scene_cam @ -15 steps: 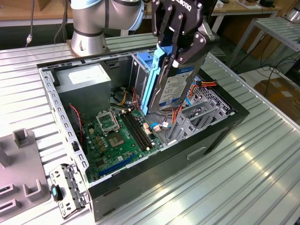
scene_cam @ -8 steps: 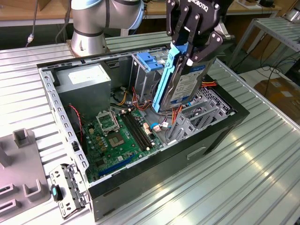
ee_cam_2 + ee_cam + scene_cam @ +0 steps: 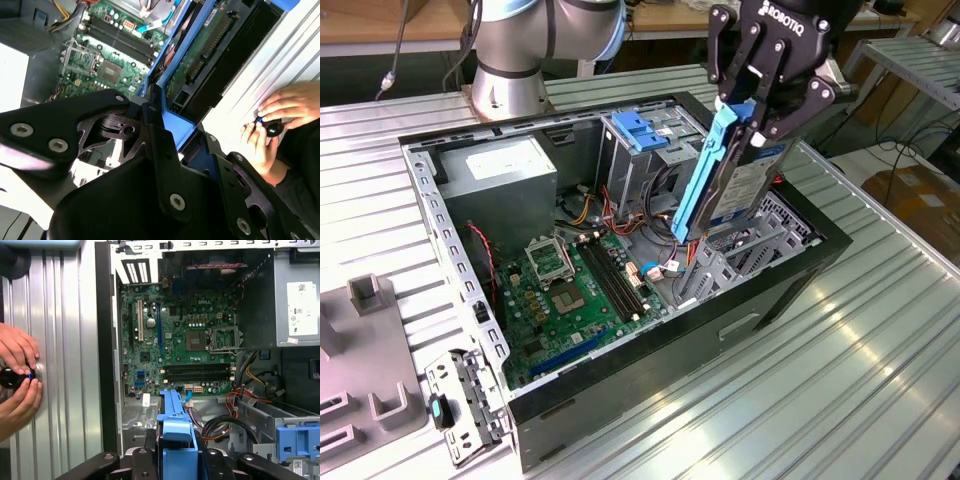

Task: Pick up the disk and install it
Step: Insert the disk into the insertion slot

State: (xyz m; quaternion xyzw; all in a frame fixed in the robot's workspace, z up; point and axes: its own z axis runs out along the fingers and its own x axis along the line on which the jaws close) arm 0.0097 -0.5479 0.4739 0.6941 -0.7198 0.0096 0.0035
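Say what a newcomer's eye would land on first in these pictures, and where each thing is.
The black gripper stands out first, clamped on the disk, which hangs tilted over the open computer case toward the exterior view's right. Next comes the green motherboard on the case floor. In the first wrist view, a person's hands rest on the ribbed table beside the case.

There is one open computer case [image 3: 790, 290], and inside it one green motherboard [image 3: 570, 300], one grey power supply [image 3: 505, 180] and one drive cage [image 3: 618, 172] with one blue latch [image 3: 638, 130]. One gripper [image 3: 760, 122] clamps one disk [image 3: 755, 185]. Two hands [image 3: 17, 347] of one person lie beside the case.
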